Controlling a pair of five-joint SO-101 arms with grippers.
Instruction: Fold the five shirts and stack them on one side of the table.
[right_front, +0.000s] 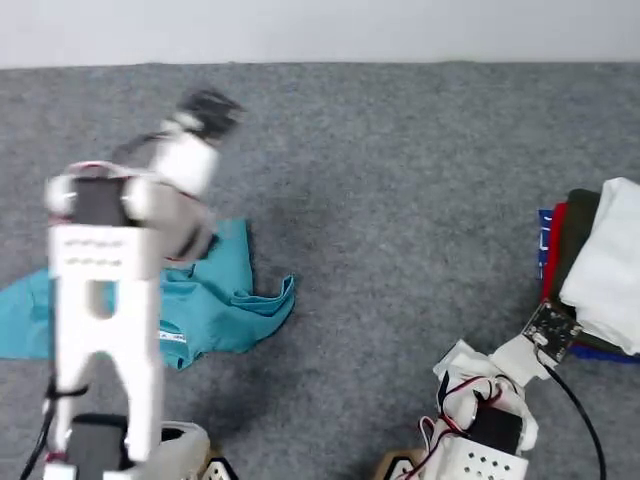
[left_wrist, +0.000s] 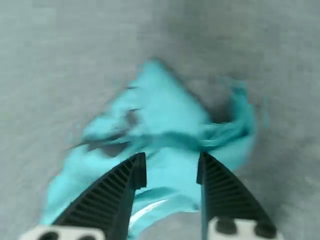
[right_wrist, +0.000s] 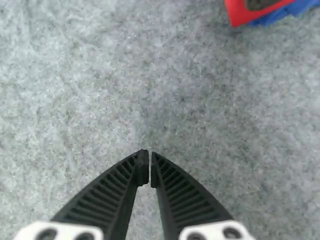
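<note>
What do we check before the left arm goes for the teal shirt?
1. Left claw open: ok.
2. Left claw empty, with nothing between its fingers: ok.
3. Left claw lined up over the teal shirt: ok.
4. Teal shirt lying flat for a fold: not ok, it is crumpled and bunched.
5. Right claw out of the way: ok, it is shut and empty over bare table.
6. Stack beside the right arm holds four folded shirts: cannot tell. Blue, red, dark and white layers show, but part of the stack is cut off at the edge of the high view.
</note>
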